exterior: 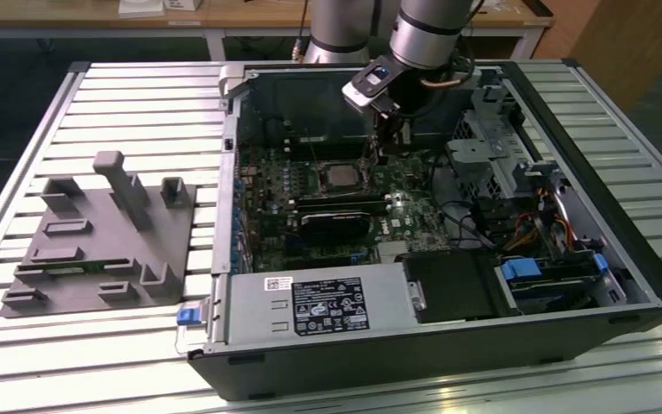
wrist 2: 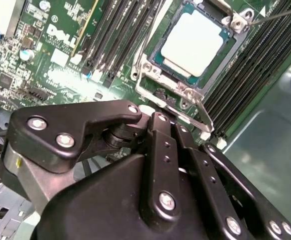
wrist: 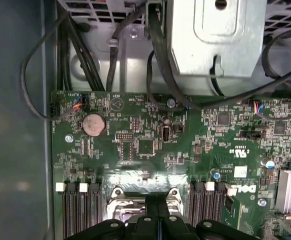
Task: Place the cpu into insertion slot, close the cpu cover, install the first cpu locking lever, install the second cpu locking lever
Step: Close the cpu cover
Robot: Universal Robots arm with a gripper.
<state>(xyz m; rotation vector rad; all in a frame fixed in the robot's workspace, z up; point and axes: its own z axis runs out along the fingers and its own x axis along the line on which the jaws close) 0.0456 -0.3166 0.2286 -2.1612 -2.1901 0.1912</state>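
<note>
Position: your gripper [exterior: 384, 157] hangs inside the open computer case [exterior: 446, 362], tips pointing straight down, just beside the insertion slot [wrist: 118, 195] on the exterior view's right.

Fingers: in both wrist views you see them pressed together, with only a thin seam between them and nothing visible in the pinch.

Chip: the cpu [wrist 2: 193, 42] sits in the slot, lying flat with its pale metal face up. It is square, so you get no long axis from it. Its edges line up with the memory slots [wrist 2: 255, 65] that flank the socket on two sides.

Cover: the cpu cover [wrist 2: 146, 65] appears to stand open, tilted up at the socket's side by the fingers, with the chip uncovered.

Levers: you have one thin metal lever rod [wrist 2: 198, 112] running from the socket's corner nearest the fingers towards them, its long axis crossing the direction of the memory slots. A second thin rod [wrist 2: 280, 17] crosses the far memory slots. You cannot tell whether either is latched.

Surroundings: the green motherboard [wrist: 150, 150] lies flat in the case. A grey fixture [exterior: 101, 233] stands well apart on the slatted table [exterior: 135, 95].
</note>
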